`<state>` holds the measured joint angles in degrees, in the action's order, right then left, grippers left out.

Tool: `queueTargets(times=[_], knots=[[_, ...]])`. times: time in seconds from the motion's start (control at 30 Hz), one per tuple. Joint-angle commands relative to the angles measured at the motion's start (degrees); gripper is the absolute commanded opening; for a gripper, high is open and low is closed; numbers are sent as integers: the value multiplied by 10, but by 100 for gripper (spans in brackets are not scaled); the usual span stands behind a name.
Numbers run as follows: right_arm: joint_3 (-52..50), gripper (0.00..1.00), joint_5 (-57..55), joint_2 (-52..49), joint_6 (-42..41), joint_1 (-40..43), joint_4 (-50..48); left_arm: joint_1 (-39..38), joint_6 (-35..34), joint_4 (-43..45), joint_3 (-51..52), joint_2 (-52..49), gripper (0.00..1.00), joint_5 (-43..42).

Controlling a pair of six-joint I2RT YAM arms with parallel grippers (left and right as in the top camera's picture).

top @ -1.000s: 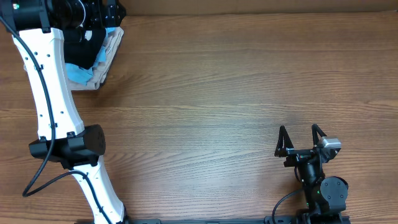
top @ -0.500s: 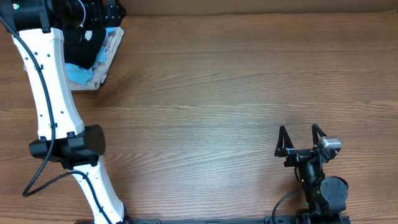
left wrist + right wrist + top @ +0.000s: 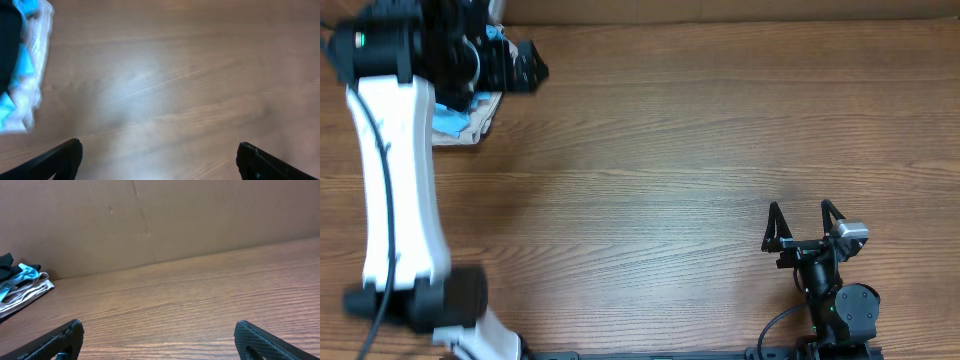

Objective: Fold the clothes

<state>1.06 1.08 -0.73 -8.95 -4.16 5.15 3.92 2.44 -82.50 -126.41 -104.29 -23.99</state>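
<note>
Left tool has swung toward the near edge, close to the clothes pile. Its fingers are spread with nothing between them. Black shirt stays bunched on the light blue shirt at the far-left corner of the surface. Right tool is parked near right, released. Pick-up likely missed; folding not begun.

You have a brown wood-grain tabletop filling almost the whole overhead frame. In the upper left of that frame lies a small heap of garments. A light blue shirt rests on a beige garment, the two touching, and the beige one shows along the heap's lower and right edges. In the right wrist view you find the same heap at the far left, near a plain brown cardboard wall that runs along the tabletop's far edge.
</note>
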Motion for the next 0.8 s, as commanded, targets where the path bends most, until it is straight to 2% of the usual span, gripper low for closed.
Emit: queueTargets(times=[0.0,0.13,0.5,0.77], knots=[[-6,100,-3,6,0,2,-4,-6,0,6,134,149,100,38],[-6,100,-3,6,0,2,-4,-6,2,62,288,282,100,43],[-6,100,-3,6,0,2,-4,-6,2,389,776,668,100,53],[-6,100,-3,6,0,2,-4,-6,2,536,979,888,100,81]])
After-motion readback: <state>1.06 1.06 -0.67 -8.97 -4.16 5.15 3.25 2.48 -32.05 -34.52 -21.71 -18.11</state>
